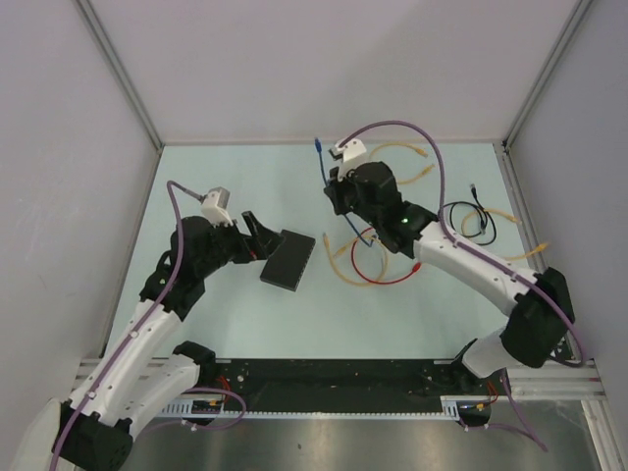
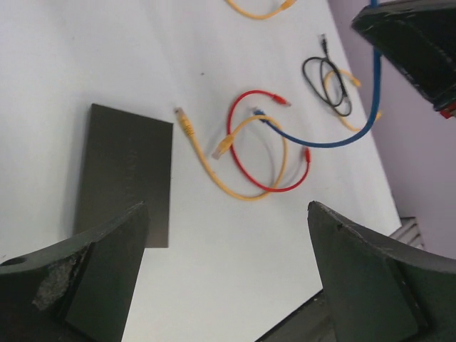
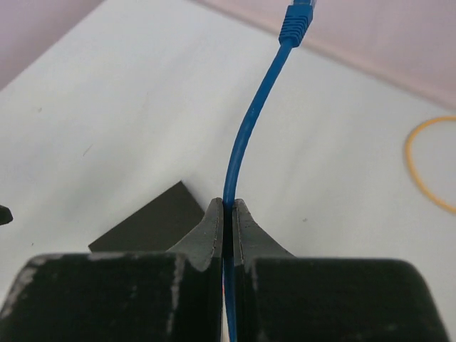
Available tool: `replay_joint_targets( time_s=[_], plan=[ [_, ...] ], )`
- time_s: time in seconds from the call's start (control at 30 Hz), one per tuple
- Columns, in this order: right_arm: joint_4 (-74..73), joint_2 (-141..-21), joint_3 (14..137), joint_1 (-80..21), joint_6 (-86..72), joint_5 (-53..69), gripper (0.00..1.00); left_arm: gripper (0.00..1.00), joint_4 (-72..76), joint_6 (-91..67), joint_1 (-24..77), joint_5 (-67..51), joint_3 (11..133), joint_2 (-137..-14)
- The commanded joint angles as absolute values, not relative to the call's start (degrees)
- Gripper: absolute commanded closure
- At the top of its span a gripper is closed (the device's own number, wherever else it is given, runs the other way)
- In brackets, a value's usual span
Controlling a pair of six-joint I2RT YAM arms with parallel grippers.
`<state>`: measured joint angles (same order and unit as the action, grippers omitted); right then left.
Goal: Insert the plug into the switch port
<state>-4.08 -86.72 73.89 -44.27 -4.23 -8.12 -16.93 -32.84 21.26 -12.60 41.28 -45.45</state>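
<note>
The switch is a flat matte-black box lying near the table's middle; it also shows as the switch and the switch. Its sockets cannot be made out. My right gripper is shut on a blue cable, and the blue plug stands out above the fingertips. From above, the right gripper hangs to the upper right of the switch, with the plug pointing towards the back wall. My left gripper stands open at the switch's left end, its jaws holding nothing.
A red cable and a yellow cable lie looped just right of the switch. A black cable and more yellow cables lie further right and back. Grey walls close in the table on three sides.
</note>
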Motion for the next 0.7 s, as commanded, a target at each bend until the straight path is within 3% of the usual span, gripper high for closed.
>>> replay_joint_targets(
  time_s=[0.0, 0.17, 0.4, 0.67],
  plan=[
    [-0.5, -78.8, 73.7, -39.9, 5.6, -12.8, 1.00, 0.04, -11.8, -36.6, 21.5, -16.2, 45.2, -46.0],
    [-3.9, -72.3, 73.7, -33.0, 3.9, -4.8, 1.00, 0.04, -9.3, -37.5, 21.5, -19.8, 44.6, -47.3],
    [-12.9, -73.1, 67.1, -44.9, 2.0, 2.0, 1.00, 0.03, -2.2, -40.9, 21.7, -25.5, 42.7, -48.9],
    [0.1, -72.8, 50.5, -55.3, -6.0, -3.5, 1.00, 0.03, 3.6, -45.0, 23.4, -24.8, 36.8, -49.0]
  ],
)
